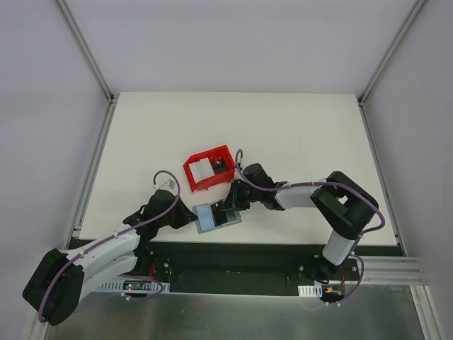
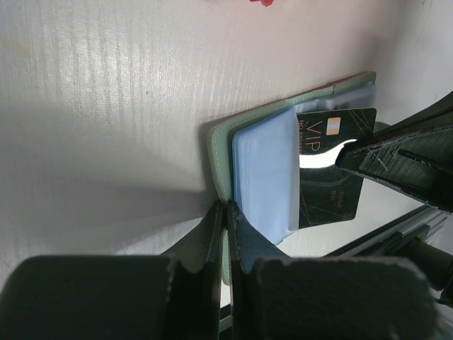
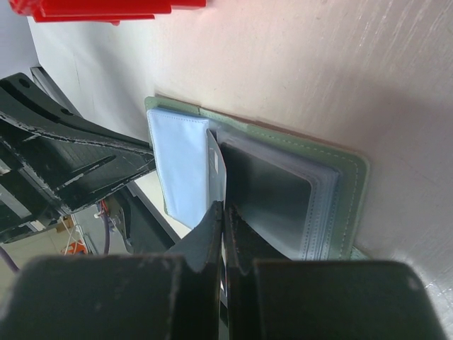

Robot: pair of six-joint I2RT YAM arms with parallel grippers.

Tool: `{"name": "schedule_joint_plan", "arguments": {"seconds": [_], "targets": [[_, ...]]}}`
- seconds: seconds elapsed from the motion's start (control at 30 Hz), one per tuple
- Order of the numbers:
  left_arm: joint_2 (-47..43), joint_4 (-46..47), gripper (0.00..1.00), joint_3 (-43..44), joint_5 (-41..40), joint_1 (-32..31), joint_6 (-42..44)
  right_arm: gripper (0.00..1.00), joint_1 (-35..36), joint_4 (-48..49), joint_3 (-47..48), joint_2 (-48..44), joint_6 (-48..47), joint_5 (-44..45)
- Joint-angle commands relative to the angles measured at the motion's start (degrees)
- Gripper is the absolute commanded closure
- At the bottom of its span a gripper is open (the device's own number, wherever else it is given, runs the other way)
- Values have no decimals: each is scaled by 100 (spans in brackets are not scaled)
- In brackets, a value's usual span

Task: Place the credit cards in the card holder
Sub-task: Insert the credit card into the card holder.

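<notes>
The left gripper (image 2: 225, 216), jaws together, pinches the near edge of the open card holder (image 2: 218, 159). Its own camera shows a stitched grey-green cover and a soft blue-grey plastic leaf just ahead of the fingertips. The right gripper (image 3: 225, 212) is clamped on a dark card (image 2: 333, 180), glossy and lettered VIP, lying across the clear pockets. From the right wrist that card is only a thin sliver. Only the overhead view looks into the red bin (image 1: 192, 172) beyond both grippers, with a pale card (image 1: 205, 168) inside.
</notes>
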Motion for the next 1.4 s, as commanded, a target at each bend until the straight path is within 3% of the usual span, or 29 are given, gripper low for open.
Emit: {"name": "schedule_joint_plan", "arguments": {"seconds": [0.0,0.4,0.53,0.7,0.87,1.37], "targets": [[-4,-194,100,-71,-39,52,45,100,134,-69,-29,133,63,-124],[5,-150,100,-89,-21,52,45,97,345,80,182,361,213,-115],[5,-141,100,-106,-21,43,18,89,380,-42,208,300,178,60],[-57,-141,100,-141,-4,52,10,69,398,-796,208,-191,-147,657],[-57,-133,100,-150,14,52,18,59,538,-1535,436,-473,-481,1088],[5,-63,100,-124,58,52,-8,57,898,-1862,1104,-34,-622,975]]}}
